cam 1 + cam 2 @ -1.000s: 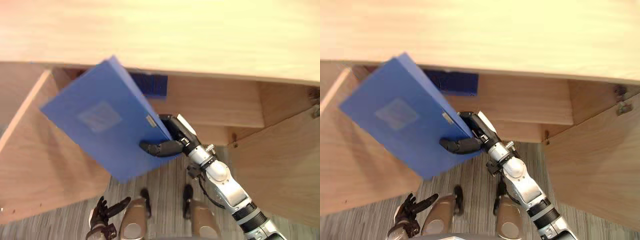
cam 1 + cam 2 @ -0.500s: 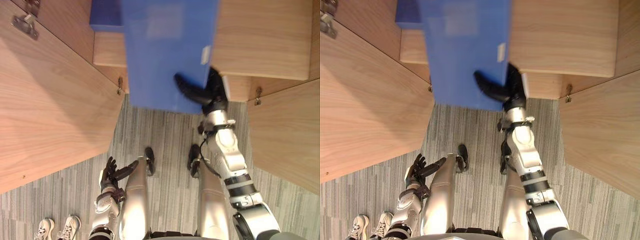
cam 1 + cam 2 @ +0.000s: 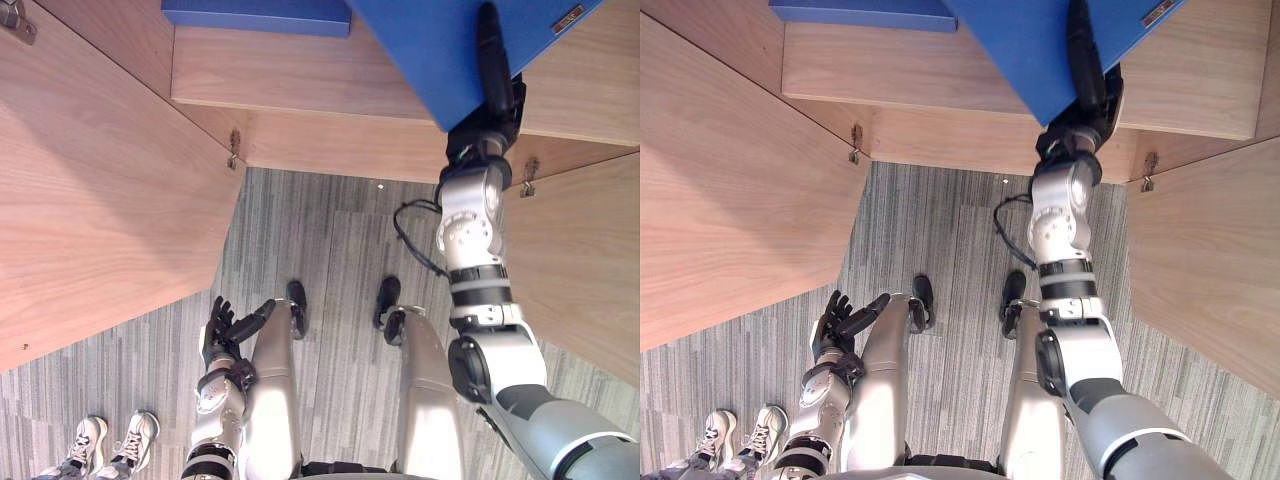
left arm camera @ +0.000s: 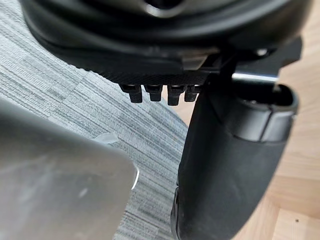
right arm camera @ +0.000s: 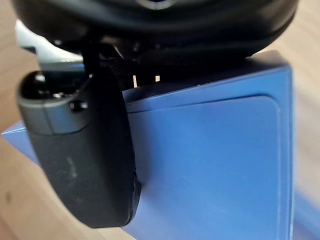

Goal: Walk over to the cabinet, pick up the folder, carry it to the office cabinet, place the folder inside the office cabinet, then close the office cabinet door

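Right hand (image 3: 488, 110) clamped on near corner of flat blue plastic folder (image 3: 425, 45), thumb across its face. Folder's long axis runs away from the hand, toward light wooden office cabinet (image 3: 330, 90) shelf straight ahead. Left hand (image 3: 225, 335) hangs low, fingers relaxed, well apart.

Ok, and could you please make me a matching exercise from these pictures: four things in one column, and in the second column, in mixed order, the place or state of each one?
Column A
1. folder
2. left hand
3. white shoes of a person
4. second blue folder

Column B
a. standing on the grey floor
b. lying flat on the cabinet shelf
c. pinched by the right hand, raised before the cabinet
d. open, holding nothing, low down

Pairs: 1-c, 2-d, 3-a, 4-b
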Available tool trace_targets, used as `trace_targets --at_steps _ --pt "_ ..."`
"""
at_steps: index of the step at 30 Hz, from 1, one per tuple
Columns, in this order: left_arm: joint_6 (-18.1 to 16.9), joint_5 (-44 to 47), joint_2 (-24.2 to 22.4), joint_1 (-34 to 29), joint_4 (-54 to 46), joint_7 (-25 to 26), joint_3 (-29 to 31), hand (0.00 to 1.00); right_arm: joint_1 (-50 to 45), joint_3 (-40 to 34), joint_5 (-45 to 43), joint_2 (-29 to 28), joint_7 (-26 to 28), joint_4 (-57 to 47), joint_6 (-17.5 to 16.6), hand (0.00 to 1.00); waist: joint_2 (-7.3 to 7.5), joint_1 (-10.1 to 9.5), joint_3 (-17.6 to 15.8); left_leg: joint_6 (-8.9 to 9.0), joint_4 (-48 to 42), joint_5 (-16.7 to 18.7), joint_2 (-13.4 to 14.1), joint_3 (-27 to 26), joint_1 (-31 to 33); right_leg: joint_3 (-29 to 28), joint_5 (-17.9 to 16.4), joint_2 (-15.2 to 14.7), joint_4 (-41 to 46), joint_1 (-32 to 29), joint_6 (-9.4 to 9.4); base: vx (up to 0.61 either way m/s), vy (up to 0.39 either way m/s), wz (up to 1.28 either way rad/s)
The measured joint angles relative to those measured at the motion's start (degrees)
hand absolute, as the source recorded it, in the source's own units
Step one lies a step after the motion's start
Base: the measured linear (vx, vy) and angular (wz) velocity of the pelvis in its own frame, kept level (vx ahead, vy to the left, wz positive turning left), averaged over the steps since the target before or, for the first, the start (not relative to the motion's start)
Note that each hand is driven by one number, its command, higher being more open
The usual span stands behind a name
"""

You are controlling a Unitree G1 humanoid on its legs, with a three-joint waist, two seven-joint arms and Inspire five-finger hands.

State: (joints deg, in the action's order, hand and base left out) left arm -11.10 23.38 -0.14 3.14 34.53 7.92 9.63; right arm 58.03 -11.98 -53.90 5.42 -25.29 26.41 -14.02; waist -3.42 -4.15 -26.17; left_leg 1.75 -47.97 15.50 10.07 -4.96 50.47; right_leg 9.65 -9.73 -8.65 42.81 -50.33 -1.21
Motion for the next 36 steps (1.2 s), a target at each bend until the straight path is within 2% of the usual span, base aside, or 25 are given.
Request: trace_targets --at_steps 4,8,14,17,18,22,26,27,32,36 --pt "-0.27 0.32 -0.81 0.01 -0.82 1.09 -1.77 1.0 4.76 -4.26 -3.98 -2.0 -2.91 0.15 -4.45 1.0 -0.21 -0.4 0.14 0.2 2.94 -0.82 -0.61 -0.01 -2.56 0.97 0.08 -0.47 -2.04 2.76 0.01 0.06 -0.02 0.11" --pt "-0.5 0.31 -1.32 0.01 -1.29 1.59 -2.9 1.0 6.81 -6.38 -5.11 -2.26 -4.3 -0.42 -7.04 1.0 -0.34 -0.69 0.22 0.34 5.02 -1.57 -1.01 0.01 -4.05 1.67 0.33 -0.7 -3.77 4.45 0.02 0.04 -0.024 0.1" --pt "-0.46 0.3 -2.01 0.04 -1.31 1.77 -3.54 1.0 6.67 -6.08 -5.1 -2.68 -4.46 -0.89 -7.57 1.0 -0.69 -0.71 0.43 0.46 5.8 -1.8 -1.07 -0.02 -5.11 1.93 0.42 -0.67 -4.52 5.54 0.03 0.01 -0.009 0.01" --pt "-0.44 0.31 -2.35 0.05 -1.08 1.77 -3.54 1.0 5.81 -3.62 -5.09 -2.32 -3.76 -0.88 -7.31 1.0 -0.91 -0.54 0.56 0.46 5.72 -1.79 -0.94 -0.21 -5.53 1.8 0.55 -0.56 -4.67 5.94 0.02 -0.02 -0.01 -0.02" --pt "-0.44 0.32 -2.33 0.05 -0.99 1.77 -3.52 1.0 5.36 -2.69 -5.04 -1.96 -3.31 -0.88 -7.02 1.0 -0.92 -0.51 0.56 0.46 5.69 -1.79 -0.9 -0.21 -5.64 1.8 0.55 -0.52 -4.69 6.07 0.03 0.0 0.0 0.0" --pt "-0.52 0.39 -1.91 0.05 -0.41 1.66 -3.42 1.0 3.69 6.98 -3.73 3.26 2.11 1.69 -2.01 1.0 -0.92 0.12 0.58 0.47 5.61 -1.75 -0.6 -0.32 -5.79 1.72 0.75 -0.26 -5.0 6.24 0.14 -0.04 -0.023 -0.04" --pt "-0.96 1.4 -0.84 0.29 1.09 0.3 -3.47 1.0 3.09 20.71 4.09 10.54 10.58 6.71 4.8 1.0 -0.94 0.66 0.73 0.49 5.39 -1.73 -0.09 -0.42 -5.55 1.72 0.99 0.26 -5.25 6.07 0.24 -0.03 -0.032 -0.05" --pt "-0.98 1.45 -0.73 0.43 1.46 0.09 -3.48 1.0 2.68 22.18 5.73 11.33 11.84 7.27 5.74 0.0 -0.91 0.65 0.86 0.49 5.38 -1.73 -0.06 -0.41 -5.43 1.74 1.0 0.28 -5.26 5.96 0.24 -0.01 -0.031 -0.01" --pt "-1.49 1.47 -0.01 0.6 2.7 -1.79 -3.93 1.0 -0.55 29.42 13.74 14.4 18.13 14.11 10.17 0.0 -0.83 0.64 1.13 0.49 5.42 -1.73 -0.07 -0.34 -4.89 1.87 1.17 0.3 -5.31 5.61 0.12 0.0 0.0 0.0" --pt "-1.7 1.51 1.11 1.66 4.96 -2.68 -4.58 1.0 -1.06 29.84 15.37 16.04 19.75 17.21 10.04 0.0 -0.72 1.0 1.21 0.49 5.47 -1.74 -0.09 -0.39 -4.85 1.87 1.52 0.29 -5.77 5.79 -0.01 0.0 0.0 0.0"
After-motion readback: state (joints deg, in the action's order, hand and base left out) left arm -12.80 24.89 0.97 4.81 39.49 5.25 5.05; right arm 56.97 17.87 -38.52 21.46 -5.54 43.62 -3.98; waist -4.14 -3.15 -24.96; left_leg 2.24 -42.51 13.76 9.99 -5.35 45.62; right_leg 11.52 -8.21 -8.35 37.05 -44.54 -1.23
